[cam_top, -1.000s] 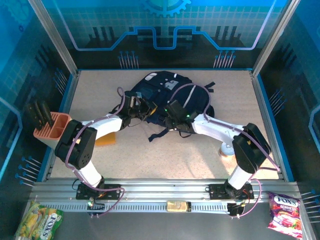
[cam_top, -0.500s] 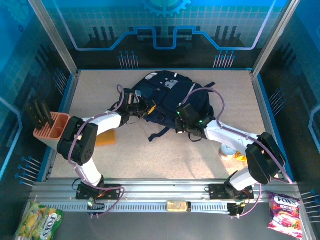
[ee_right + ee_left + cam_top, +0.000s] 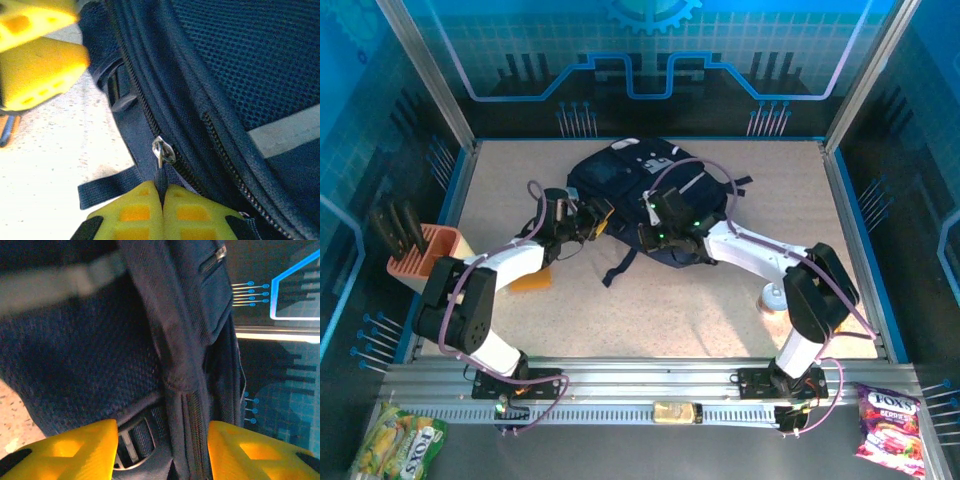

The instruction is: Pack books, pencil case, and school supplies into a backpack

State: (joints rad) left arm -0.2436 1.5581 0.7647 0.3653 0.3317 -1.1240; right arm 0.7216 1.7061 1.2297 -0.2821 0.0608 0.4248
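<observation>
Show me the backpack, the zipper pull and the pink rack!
backpack (image 3: 620, 175): top view, navy top panel.
zipper pull (image 3: 160, 149): right wrist view, silver tab.
pink rack (image 3: 428, 252): top view, pink slotted top.

**Backpack and Pad: Position and Condition**

The backpack (image 3: 640, 195) lay in the upper centre of the frame, dark navy with pale patches near its top and a pale stripe on its right side. One strap (image 3: 618, 268) trailed toward the lower left. In the right wrist view, its zipper pull (image 3: 161, 150) sat at centre frame on a zipper track running diagonally. The orange-yellow pad (image 3: 532, 280) lay flat at left of centre, partly hidden.
</observation>
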